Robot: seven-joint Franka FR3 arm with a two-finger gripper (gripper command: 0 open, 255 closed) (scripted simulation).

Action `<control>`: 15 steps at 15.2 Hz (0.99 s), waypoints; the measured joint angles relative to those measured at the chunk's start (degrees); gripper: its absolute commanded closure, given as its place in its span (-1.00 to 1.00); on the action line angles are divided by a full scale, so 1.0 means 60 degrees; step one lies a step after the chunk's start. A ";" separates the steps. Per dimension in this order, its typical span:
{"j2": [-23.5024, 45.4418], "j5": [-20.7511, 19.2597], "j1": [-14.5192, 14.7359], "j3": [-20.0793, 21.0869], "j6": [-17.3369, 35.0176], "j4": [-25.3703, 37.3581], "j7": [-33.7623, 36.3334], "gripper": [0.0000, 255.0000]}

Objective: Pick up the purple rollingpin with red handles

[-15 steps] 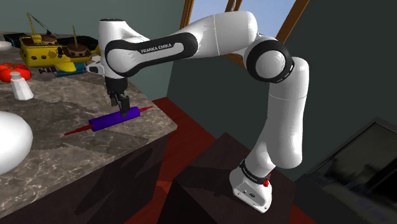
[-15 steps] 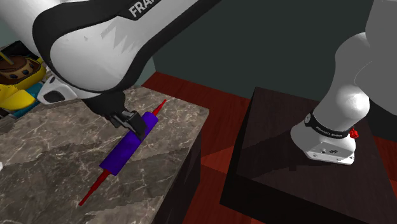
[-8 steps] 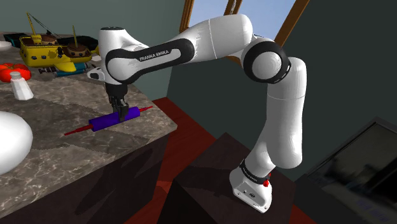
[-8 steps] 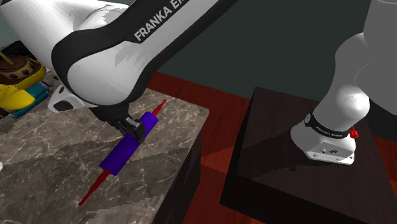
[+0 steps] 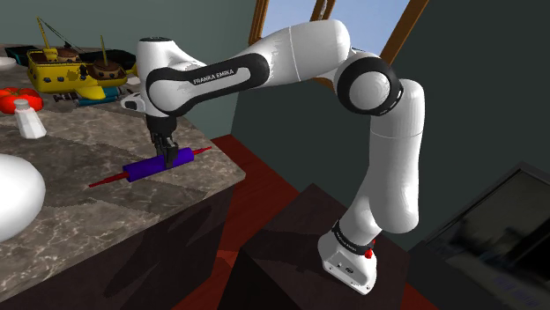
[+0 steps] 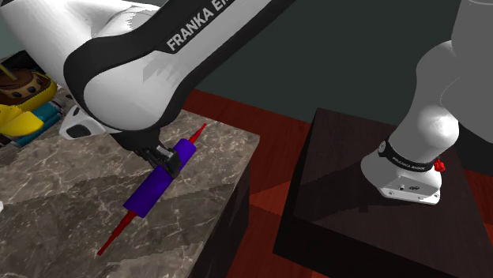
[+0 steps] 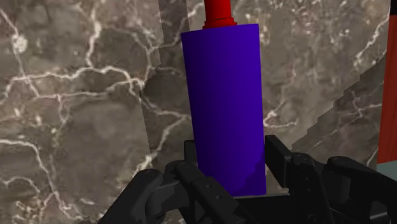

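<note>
Wrist view: fingers (image 7: 278,156) tight on purple rolling pin (image 7: 224,108), near countertop (image 7: 76,95) edge.

From my end the light is even and moderate, with no glare and no blur; edges stay crisp right to the corners. The window (image 5: 370,13), high above the rolling pin (image 5: 159,164), is the brightest patch, and the arm (image 5: 300,53) carries soft highlights on its white shells. Around the rolling pin, broad straight-edged shadows cross the countertop (image 5: 88,202). Well away from it, the stand (image 5: 291,238) sits dim.
</note>
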 measured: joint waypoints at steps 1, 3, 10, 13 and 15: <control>-0.0021 0.0004 0.0002 0.0003 -0.0040 0.0009 0.0006 1.00; -0.0112 0.0015 0.0001 0.0009 -0.0226 0.0097 0.0009 1.00; -0.0402 0.0047 -0.0004 0.0029 -0.0931 0.0517 0.0018 1.00; -0.0579 0.0068 -0.0008 0.0041 -0.1263 0.0670 0.0022 1.00; -0.0619 0.0073 -0.0020 0.0038 -0.1519 0.0886 0.0005 1.00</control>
